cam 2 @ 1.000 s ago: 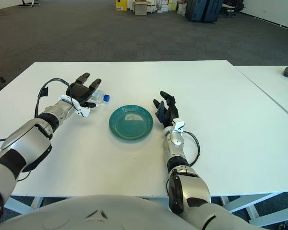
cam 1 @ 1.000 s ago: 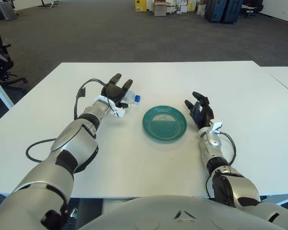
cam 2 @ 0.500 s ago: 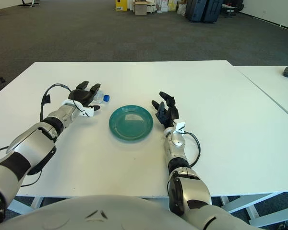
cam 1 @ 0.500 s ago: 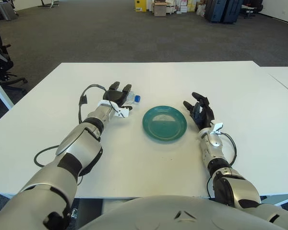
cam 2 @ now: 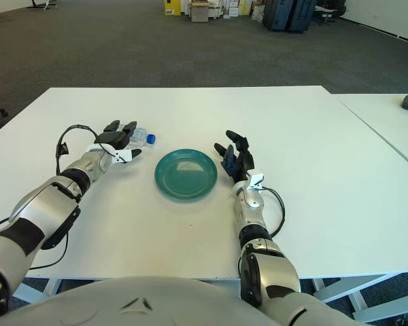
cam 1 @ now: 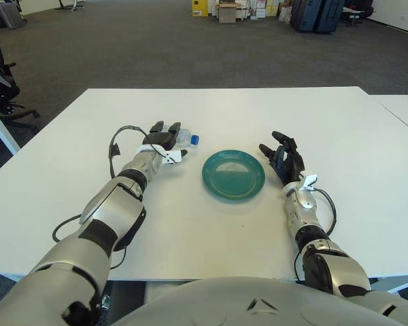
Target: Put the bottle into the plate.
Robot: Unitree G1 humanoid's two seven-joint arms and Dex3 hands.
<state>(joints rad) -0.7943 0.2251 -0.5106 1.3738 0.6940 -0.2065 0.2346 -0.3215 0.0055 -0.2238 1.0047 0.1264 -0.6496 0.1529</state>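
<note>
The left arm stretches forward over the white surface point(cam 1: 211, 109), its left hand point(cam 1: 161, 140) lying low just left of the green plate point(cam 1: 233, 174). The fingers point(cam 1: 156, 128) point away from the robot and are laid over the bottle point(cam 1: 185, 139), which lies on its side, its blue cap pointing toward the plate; whether the fingers are actually clamped round it I cannot tell. The bottle is near the plate's far-left rim, not touching it. The right hand point(cam 1: 283, 161) shows just right of the plate, palm turned toward it, fingers spread and holding nothing, its forearm running back toward the robot.
</note>
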